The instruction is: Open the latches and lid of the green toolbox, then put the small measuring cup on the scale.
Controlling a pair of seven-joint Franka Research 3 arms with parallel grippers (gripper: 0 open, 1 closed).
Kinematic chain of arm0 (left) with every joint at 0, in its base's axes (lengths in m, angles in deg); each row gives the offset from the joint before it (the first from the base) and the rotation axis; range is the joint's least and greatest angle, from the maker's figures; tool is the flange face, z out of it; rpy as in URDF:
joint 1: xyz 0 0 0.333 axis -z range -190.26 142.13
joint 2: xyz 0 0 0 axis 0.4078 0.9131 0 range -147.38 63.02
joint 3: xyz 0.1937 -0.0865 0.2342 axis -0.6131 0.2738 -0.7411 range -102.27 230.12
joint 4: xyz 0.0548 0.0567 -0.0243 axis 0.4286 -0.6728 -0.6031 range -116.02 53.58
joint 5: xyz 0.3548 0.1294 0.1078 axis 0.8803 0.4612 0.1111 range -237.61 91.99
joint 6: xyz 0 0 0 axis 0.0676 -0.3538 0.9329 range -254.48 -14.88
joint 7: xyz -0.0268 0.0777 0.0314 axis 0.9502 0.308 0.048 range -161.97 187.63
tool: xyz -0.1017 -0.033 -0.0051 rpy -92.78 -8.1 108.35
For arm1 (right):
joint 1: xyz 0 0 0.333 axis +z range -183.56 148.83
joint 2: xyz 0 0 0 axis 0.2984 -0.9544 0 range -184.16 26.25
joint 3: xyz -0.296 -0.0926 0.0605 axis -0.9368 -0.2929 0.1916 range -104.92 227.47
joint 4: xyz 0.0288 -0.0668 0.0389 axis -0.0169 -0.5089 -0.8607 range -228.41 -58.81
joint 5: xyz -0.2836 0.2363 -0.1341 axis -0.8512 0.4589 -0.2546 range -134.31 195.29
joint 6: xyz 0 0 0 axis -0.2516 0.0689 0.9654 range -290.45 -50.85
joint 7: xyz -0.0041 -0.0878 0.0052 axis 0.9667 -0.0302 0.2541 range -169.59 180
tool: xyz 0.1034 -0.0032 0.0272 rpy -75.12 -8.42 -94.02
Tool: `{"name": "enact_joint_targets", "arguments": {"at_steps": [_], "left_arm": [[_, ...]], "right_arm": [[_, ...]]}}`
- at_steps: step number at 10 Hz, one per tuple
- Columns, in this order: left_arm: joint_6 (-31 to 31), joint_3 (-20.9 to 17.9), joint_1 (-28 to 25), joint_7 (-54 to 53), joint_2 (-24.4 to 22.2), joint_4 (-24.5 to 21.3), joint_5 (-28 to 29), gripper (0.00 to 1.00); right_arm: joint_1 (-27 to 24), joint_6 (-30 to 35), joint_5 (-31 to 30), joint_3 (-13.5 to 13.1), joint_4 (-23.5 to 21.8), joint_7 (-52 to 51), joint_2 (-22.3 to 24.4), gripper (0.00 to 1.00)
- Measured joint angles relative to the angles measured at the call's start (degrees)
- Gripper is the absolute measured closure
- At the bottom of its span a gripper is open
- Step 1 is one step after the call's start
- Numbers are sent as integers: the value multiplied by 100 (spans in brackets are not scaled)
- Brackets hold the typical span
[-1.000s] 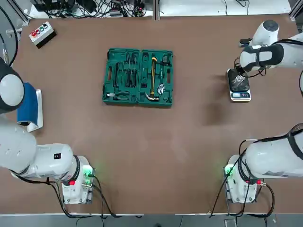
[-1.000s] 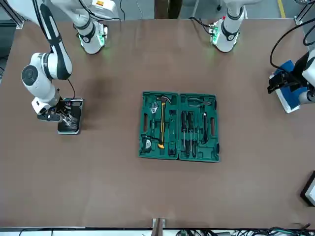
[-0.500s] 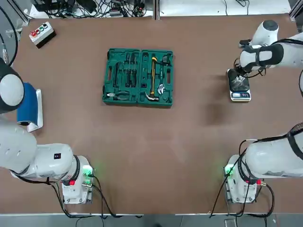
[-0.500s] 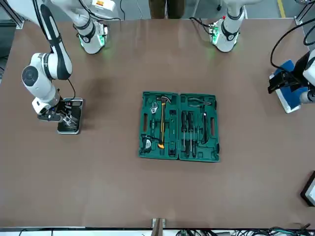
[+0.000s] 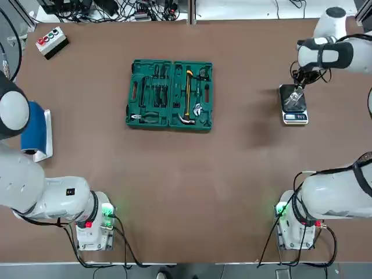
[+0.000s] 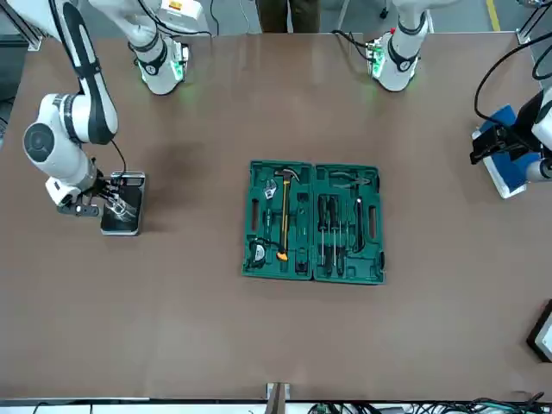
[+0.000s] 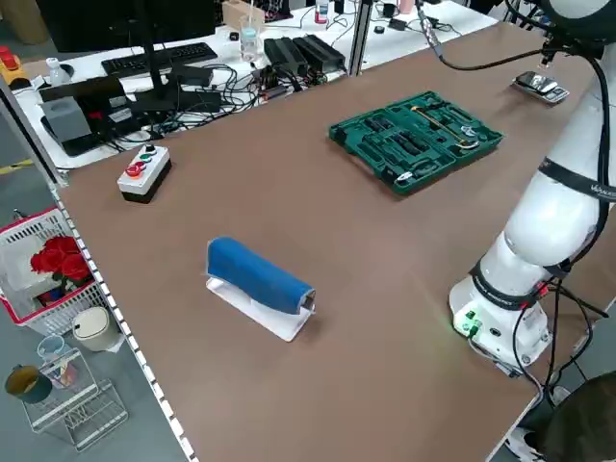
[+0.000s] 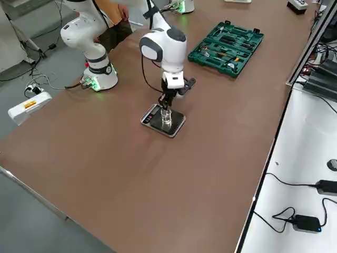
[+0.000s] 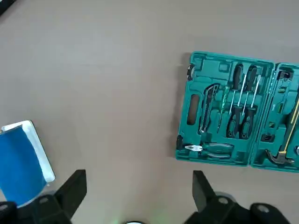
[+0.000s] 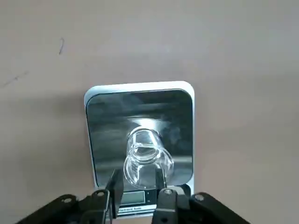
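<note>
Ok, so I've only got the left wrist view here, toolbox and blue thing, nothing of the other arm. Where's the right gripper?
Observer: The right gripper is over the scale, at the far right corner area of the table.
Operator: And the cup?
Observer: The clear measuring cup is on the scale's black plate, just beyond the fingers.
Operator: Is it gripped?
Observer: No, the fingertips stand apart. Whether either touches the cup I can't tell.
Operator: Which part of the scale is nearest the robot?
Observer: The display end, toward the robot's bases.
</note>
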Motion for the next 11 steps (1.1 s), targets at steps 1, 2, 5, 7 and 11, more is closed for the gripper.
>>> {"name": "enact_joint_targets", "arguments": {"at_steps": [1,2,5,7,11], "left_arm": [[0,-5,-3,-4,0,2,0,0],[0,-8,-6,-5,0,3,0,0],[0,-13,-10,-5,0,5,0,0],[-86,-19,-11,-9,0,6,0,0],[-443,-18,-7,-9,4,4,0,0]], "right_arm": [[2,365,0,15,305,0,33,61],[7,708,0,53,588,0,128,52],[39,1763,266,436,1263,42,729,27],[52,2654,548,654,2085,39,994,1],[183,3309,609,818,3541,46,967,0]]}}
